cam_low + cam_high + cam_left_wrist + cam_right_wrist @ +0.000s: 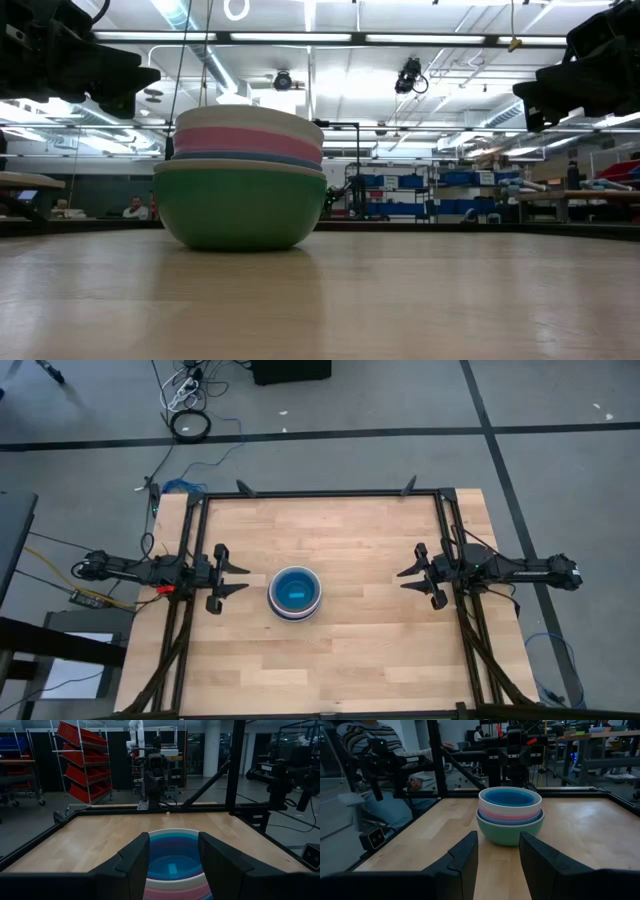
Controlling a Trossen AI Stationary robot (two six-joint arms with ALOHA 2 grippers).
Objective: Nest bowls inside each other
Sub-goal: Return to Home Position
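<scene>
The bowls stand nested in one stack on the middle of the wooden table, resting on the green bowl's bottom. Above the green one show blue, pink and white rims, with a blue bowl innermost. My left gripper hovers open and level at the table's left side, pointing at the stack. My right gripper hovers open and level at the right side, also pointing at the stack. Neither reaches the bowls.
A black frame runs along the table's far edge and both sides. Bare wood lies all round the stack. A person sits beyond the table's edge in the right wrist view.
</scene>
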